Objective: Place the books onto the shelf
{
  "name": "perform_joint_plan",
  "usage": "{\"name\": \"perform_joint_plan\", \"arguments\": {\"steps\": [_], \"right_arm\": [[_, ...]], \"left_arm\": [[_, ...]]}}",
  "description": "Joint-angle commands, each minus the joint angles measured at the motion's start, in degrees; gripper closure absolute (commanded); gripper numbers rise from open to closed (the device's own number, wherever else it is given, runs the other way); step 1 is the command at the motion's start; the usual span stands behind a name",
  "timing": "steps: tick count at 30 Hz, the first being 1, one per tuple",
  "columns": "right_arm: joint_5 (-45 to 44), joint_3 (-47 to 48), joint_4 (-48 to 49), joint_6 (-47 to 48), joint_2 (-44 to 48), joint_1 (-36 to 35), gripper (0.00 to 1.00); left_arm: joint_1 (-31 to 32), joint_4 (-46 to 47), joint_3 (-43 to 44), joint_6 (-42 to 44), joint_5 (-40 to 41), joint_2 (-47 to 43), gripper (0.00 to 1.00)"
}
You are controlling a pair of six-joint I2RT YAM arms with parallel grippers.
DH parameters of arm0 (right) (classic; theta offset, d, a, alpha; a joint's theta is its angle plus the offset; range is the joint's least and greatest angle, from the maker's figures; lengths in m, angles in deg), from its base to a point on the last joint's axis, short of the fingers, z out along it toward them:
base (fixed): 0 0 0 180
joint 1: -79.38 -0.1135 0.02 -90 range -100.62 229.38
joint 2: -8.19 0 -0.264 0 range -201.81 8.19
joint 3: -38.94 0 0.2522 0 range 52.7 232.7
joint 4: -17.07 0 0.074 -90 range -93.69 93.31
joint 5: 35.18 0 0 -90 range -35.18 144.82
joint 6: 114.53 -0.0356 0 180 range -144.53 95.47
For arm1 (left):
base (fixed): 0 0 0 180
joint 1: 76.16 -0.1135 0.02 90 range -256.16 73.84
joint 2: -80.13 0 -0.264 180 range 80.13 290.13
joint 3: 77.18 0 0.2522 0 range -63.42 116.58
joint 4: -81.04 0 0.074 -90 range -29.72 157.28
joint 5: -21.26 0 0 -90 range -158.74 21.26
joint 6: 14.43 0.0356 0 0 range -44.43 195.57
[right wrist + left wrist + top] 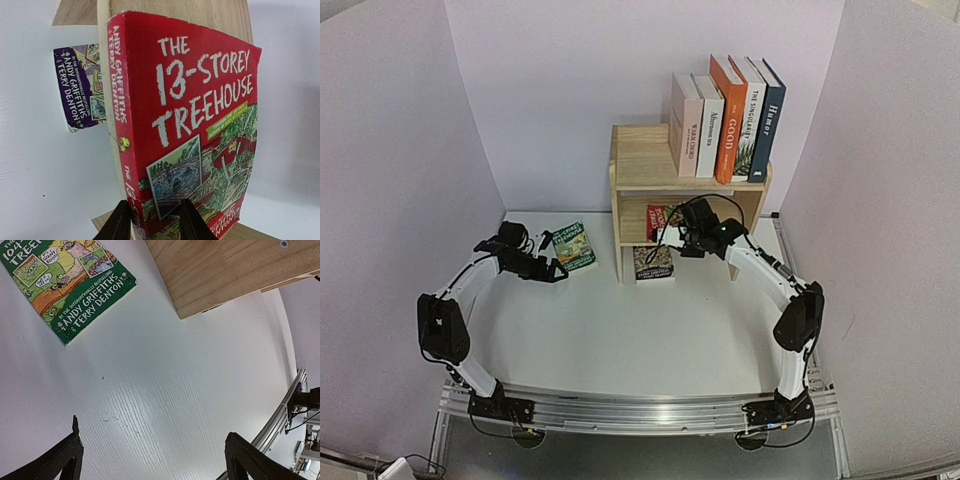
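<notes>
The wooden shelf (pixel 640 165) stands at the back of the table with several books (pixel 725 115) upright on its top tier. In its lower tier my right gripper (pixel 672 235) is shut on the bottom of a red paperback (pixel 195 100), which lies flat on the shelf wood (pixel 225 15); one finger is at its spine and one on its cover. A dark purple paperback (pixel 653 263) lies under the lower tier. A green paperback (pixel 574 246) lies flat on the table to the shelf's left. My left gripper (pixel 558 272) hovers open and empty just near of the green paperback (pixel 70 285).
White walls enclose the table on three sides. The shelf's side panel (pixel 230 275) is close to the right of the green paperback. A metal rail (pixel 640 410) runs along the near edge under the arm bases.
</notes>
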State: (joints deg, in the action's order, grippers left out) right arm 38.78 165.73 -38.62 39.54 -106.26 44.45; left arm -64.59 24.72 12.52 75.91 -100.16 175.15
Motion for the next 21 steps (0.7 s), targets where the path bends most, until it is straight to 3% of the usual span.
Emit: {"name": "perform_joint_plan", "arguments": {"steps": [1,6,12,16,21], "right_arm": [[0.6,2.7,-0.1,0.1,-1.1,0.6,0.67],[0.8,3.2,-0.2,0.1,-0.8,0.5,0.56],[0.0,2.8,-0.2,-0.9,0.7,-0.7,0.29],[-0.2,3.2,-0.1,-3.6,1.9,-2.0,0.24],[-2.4,1.7,0.2,-7.5,4.3,-4.2,0.22]], "left_arm": [[0.0,-0.1,0.6,1.2,-0.6,-0.2,0.02],[0.0,0.1,0.2,1.5,-0.5,-0.4,0.02],[0.0,-0.6,1.2,5.5,3.3,1.5,0.02],[1.4,-3.5,5.5,15.8,10.6,6.5,0.02],[6.7,5.9,5.7,32.4,25.9,11.4,0.0]]}}
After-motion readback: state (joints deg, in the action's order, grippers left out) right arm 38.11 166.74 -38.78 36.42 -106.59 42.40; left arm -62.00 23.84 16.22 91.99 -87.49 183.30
